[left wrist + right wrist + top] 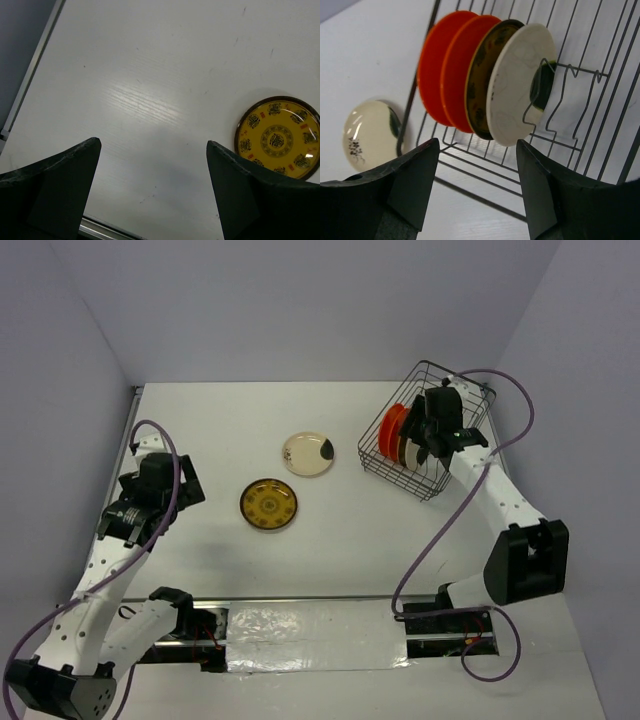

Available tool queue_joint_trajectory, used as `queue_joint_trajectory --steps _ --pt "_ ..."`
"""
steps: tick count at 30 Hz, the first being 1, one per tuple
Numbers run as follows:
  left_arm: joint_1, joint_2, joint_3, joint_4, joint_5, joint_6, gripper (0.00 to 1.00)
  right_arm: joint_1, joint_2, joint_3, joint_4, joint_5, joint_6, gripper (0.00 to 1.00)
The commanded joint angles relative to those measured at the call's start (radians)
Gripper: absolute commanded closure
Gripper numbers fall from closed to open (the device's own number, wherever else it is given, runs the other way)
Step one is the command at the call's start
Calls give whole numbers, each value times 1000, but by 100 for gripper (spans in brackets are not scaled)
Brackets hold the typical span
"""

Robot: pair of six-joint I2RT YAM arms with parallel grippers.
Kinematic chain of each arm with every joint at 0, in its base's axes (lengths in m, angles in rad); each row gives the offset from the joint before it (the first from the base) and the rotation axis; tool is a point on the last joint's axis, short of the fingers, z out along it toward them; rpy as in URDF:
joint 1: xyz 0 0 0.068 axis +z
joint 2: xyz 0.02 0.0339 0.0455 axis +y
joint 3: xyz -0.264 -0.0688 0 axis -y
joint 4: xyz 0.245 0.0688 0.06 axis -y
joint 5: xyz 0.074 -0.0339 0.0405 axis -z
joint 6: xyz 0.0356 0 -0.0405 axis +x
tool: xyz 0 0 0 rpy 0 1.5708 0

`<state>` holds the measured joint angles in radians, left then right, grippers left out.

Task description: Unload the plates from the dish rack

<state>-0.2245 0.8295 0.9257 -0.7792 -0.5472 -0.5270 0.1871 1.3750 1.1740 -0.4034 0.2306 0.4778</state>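
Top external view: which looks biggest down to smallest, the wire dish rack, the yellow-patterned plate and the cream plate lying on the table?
1. dish rack, clearly the largest.
2 and 3. yellow-patterned plate and cream plate: nearly alike. The yellow one looks slightly wider, but too close to rank.

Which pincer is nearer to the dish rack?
Right. The right pincer is over the rack, at its plates; the left pincer is far across the table, near the yellow plate.

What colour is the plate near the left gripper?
The plate is yellow with dark patterns and rim; clearest in left wrist view.
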Motion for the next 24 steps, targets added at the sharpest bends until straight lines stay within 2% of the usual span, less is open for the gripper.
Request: queue_joint_trajectory --steps 1,13,15,17,20,24 --pt "10 3 12 63 76 53 0 -44 68 36 46 -39 -25 31" --pt "10 28 5 81 128 73 1 -100 257 111 81 -74 -21 46" --pt "10 29 5 81 135 74 1 -101 282 131 86 -79 -24 52" --pt "10 30 5 83 139 76 1 -101 291 145 78 -82 -21 67" --pt "10 28 5 83 139 78 1 -101 271 135 87 -86 -13 82" --pt "10 19 4 87 145 79 1 -98 185 124 83 -74 -2 94"
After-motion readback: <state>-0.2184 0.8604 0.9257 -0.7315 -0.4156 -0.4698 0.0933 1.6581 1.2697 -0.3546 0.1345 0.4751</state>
